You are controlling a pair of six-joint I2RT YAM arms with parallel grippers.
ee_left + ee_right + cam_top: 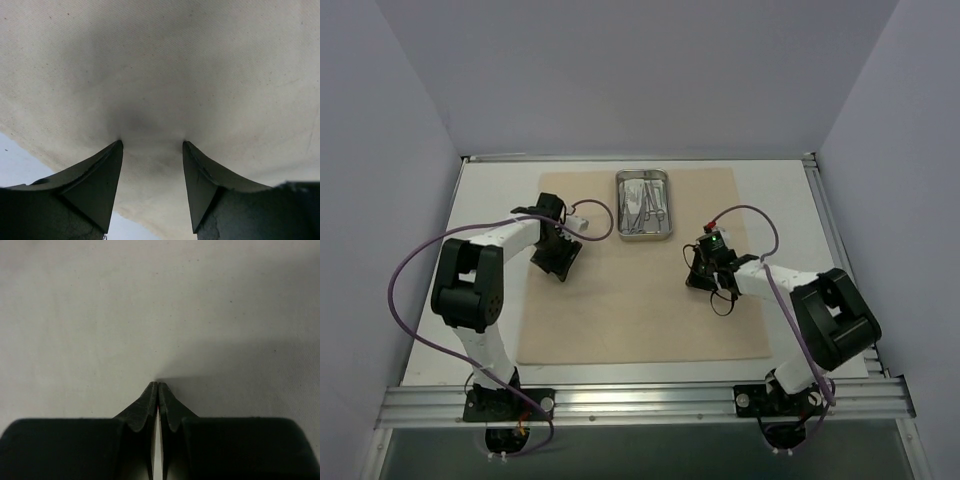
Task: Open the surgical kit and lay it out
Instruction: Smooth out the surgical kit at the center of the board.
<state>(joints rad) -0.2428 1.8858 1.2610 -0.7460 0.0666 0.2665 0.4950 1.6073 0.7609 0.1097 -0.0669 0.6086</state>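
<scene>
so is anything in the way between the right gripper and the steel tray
Nothing visible. The right gripper, shut with its tips down at the cloth, sits to the right of the steel tray and nearer the arm bases. Only bare, flat cloth lies between them.

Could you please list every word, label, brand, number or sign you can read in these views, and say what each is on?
No text can be read in any view. The beige cloth is plain, the steel tray and its instruments show no legible marking, and the left pincer and right pincer are bare black.
</scene>
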